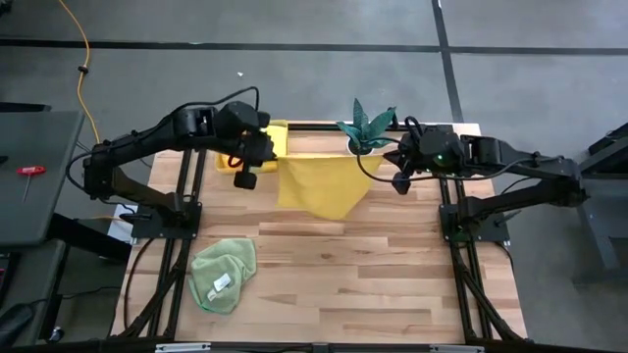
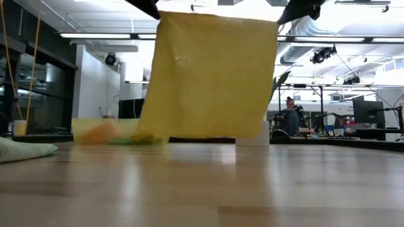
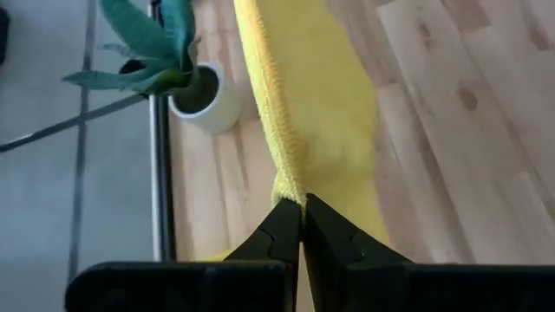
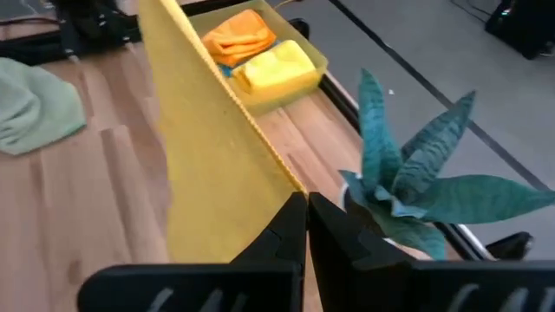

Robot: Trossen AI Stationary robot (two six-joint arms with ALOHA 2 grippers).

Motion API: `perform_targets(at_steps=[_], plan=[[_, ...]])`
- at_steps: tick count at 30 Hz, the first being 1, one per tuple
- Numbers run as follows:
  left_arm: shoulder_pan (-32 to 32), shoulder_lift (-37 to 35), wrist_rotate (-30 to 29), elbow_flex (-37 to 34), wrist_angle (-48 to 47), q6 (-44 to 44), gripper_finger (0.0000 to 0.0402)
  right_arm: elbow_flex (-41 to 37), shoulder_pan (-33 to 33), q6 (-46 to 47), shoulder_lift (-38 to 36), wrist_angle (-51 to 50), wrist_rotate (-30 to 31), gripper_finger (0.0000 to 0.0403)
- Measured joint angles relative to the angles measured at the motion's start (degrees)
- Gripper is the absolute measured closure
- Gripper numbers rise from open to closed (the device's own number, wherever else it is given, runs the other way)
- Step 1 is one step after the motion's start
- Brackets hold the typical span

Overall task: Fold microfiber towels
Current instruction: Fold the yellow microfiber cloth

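Yellow towel (image 1: 324, 186): hangs stretched between both arms above the bench's far half, lower edge near the wood.
Left gripper (image 3: 301, 227): jaws closed on one top corner of the yellow towel.
Right gripper (image 4: 306, 227): jaws closed on the other top corner, beside the plant (image 1: 367, 126).
Green towel (image 1: 223, 273): crumpled near the bench's left front corner.
Bin (image 4: 286, 78): far left corner, holding orange and yellow towels.

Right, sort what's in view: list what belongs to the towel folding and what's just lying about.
Part of the job:
- yellow towel, held up by two corners
- left gripper, shut on one corner
- right gripper, shut on the other
- green towel, lying on the table
- orange and yellow towels in the bin

Lying about:
- potted plant
- yellow bin
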Motion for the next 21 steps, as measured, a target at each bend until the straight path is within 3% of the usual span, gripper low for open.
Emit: perform_targets(at_steps=[6,12,16,21], plan=[[4.55,2.59,-4.62,-0.01,-0.68,3.85,0.0401,0.0,-4.09,-3.35,0.43,-0.97,1.08,0.0402],[7.05,5.67,-14.04,-0.09,1.84,7.6,0.0401,0.0,-6.42,-6.19,0.36,-0.75,3.33,0.0402],[6.35,5.61,-10.14,-0.04,2.81,4.85,0.0401,0.0,-4.63,-3.7,0.21,-1.01,2.31,0.0402],[2.32,5.52,-7.56,-0.04,1.35,-1.37,0.0401,0.0,-0.85,1.8,0.61,-2.04,-4.11,0.0402]])
